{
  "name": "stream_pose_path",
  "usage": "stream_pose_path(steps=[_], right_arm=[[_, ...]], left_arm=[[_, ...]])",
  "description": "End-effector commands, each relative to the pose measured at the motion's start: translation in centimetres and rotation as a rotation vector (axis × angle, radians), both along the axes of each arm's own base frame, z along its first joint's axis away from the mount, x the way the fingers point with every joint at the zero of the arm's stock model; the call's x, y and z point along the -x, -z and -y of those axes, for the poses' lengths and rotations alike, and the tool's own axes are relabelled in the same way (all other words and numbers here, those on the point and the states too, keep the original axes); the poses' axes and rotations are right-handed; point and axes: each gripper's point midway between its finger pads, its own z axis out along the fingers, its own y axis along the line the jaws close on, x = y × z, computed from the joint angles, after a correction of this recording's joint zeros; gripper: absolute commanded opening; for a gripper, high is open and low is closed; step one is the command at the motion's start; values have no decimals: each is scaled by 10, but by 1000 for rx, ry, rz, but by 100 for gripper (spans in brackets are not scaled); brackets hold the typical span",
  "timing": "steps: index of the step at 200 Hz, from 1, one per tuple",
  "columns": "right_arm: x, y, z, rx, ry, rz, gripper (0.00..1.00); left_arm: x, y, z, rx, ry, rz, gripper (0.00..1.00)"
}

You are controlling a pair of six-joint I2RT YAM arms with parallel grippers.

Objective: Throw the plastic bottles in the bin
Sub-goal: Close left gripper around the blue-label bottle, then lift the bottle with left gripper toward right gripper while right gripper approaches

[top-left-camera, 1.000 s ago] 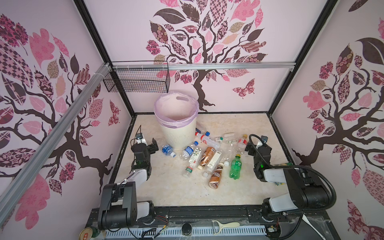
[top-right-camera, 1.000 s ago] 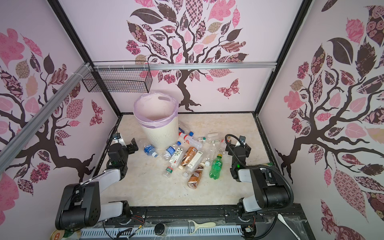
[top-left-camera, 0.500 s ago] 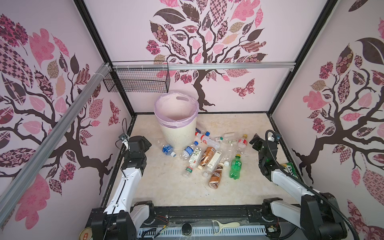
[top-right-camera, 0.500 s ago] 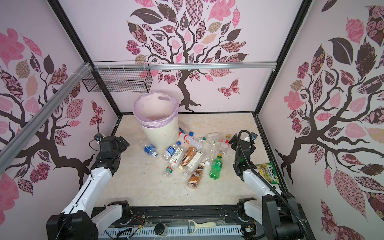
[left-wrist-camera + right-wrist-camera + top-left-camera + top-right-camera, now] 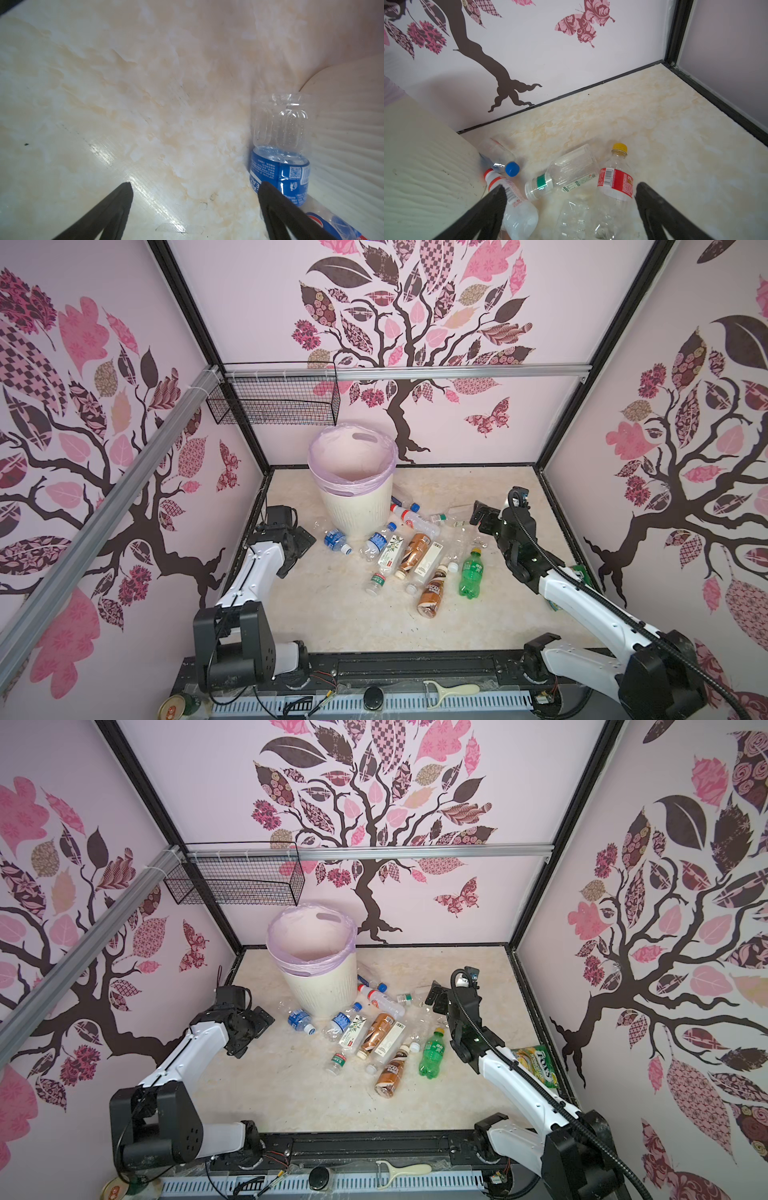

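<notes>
both hands released, fingers spread wide, nothing in either. left hand (image 5: 194, 187) sits low over the table (image 5: 332, 614) at the left foot of the bin (image 5: 357, 514). right hand (image 5: 571, 186) hovers over the back right end of the bottles (image 5: 415, 556). these all lie on the table in a loose heap in front of and right of the bin — none seen inside it.

risks, as judged:
- the blue-label bottle (image 5: 280, 155) lies tight against the bin's ribbed wall and outside the left hand's gap, at one fingertip. closing here would catch bare table, and there is little room for a finger on the bin side, so a shove along the wall looks likely.
- bottles are round, light and empty, so an off-centre pinch could make one roll or squirt out.
- under the right hand the red-label bottle (image 5: 615, 182), the green-band bottle (image 5: 562, 178) and a crushed clear one (image 5: 577, 218) crowd together. two might lift at once, or a neighbour get knocked away.
- the bin stands far taller than the bottles, so a low carry could strike the rim and tip it.

axes:
- blue-label bottle: front to back, clear base toward the back wall (image 5: 550, 62).
- red-label bottle: yellow cap toward the back wall.
- green-band bottle: lies across that line, white cap toward the bin.
- green bottle (image 5: 470, 572): front to back, cap rearward.
</notes>
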Motion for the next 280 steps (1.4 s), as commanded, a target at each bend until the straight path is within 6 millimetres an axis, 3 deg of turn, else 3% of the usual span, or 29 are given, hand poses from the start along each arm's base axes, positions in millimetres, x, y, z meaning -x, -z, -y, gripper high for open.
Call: stream_pose_path(steps=[1, 36, 74, 133, 168, 201, 259, 280], right_arm=[[13, 4, -1, 47, -22, -33, 100], [14, 11, -26, 74, -98, -52, 100], [13, 16, -37, 69, -138, -59, 100], [14, 17, -43, 51, -176, -43, 100], [12, 24, -51, 46, -207, -63, 100], [11, 25, -54, 36, -225, -62, 99], [13, 25, -61, 5, -258, -57, 100], [14, 25, -61, 2, -260, -55, 100]], left_arm=[[-2, 0, 20, 118, 44, -35, 98], [-15, -19, 30, 143, 118, 96, 98], [-33, -29, 51, 232, 207, 201, 98], [-58, -11, 69, 246, 272, 177, 98], [-69, 9, 78, 229, 296, 120, 98], [-75, 27, 73, 213, 275, 78, 98], [-77, 41, 66, 220, 253, 39, 78], [-73, 40, 64, 209, 245, 37, 77]])
